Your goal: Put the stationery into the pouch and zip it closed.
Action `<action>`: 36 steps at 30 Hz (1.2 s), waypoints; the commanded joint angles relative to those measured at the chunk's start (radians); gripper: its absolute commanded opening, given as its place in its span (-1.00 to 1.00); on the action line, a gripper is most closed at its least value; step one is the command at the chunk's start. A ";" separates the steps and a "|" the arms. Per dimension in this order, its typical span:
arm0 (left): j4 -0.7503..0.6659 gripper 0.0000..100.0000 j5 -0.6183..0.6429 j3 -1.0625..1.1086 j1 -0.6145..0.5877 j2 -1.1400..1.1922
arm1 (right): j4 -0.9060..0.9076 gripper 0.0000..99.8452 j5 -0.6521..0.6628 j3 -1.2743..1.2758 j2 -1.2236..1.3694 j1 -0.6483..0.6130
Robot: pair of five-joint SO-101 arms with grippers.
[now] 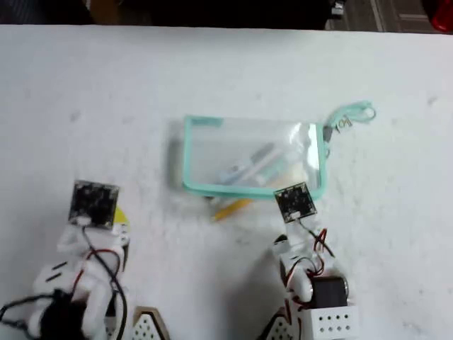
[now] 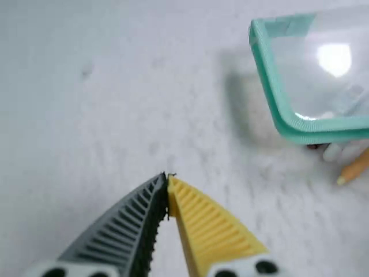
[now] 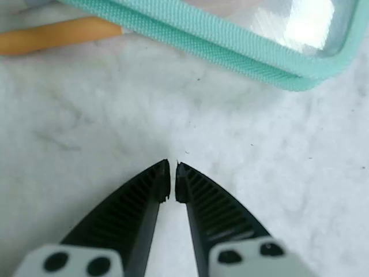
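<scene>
Right tool closed, empty, just beside pouch.

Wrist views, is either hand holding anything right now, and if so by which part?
Nothing is held. The left hand and the right hand are both shut on nothing over the table, short of the pouch.

Pouch at the middle of the table.
I see stationery in it, a pencil against its near edge, my right gripper before that edge, left gripper farther left.
</scene>
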 commanded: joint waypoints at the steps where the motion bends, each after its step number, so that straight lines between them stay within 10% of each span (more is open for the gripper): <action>1: 0.031 -0.95 -0.014 -0.160 0.001 0.001 | 0.007 -0.97 0.008 0.009 -0.002 -0.005; 21: -0.057 -0.95 -0.017 -0.400 0.010 0.001 | 0.007 -0.97 0.008 0.009 -0.002 -0.004; 36: -0.180 -0.95 -0.292 -0.391 0.012 0.045 | 0.007 -0.97 0.008 0.009 -0.002 -0.001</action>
